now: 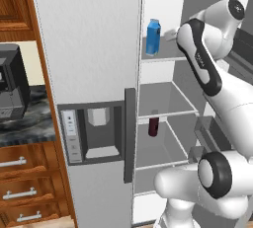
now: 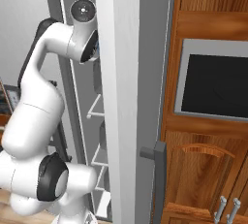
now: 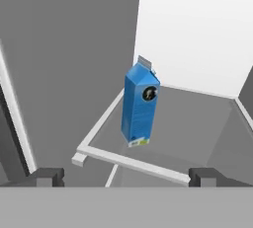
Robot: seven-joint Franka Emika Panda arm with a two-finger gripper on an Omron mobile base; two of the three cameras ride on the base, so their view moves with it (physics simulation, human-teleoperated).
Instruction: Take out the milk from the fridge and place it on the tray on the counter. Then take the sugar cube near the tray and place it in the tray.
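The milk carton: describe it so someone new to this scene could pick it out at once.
Start at the tall pale grey fridge, whose right compartment stands open. On its upper shelf stands the milk, upright near the shelf's left edge. It is a blue carton with a peaked top, unlike the dark red bottle two shelves lower.

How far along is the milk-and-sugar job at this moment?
Done: the fridge right compartment stands open. In hand: the open gripper faces the milk, upright on the upper shelf, not yet gripped. Left: carrying it to the tray, then the sugar cube.
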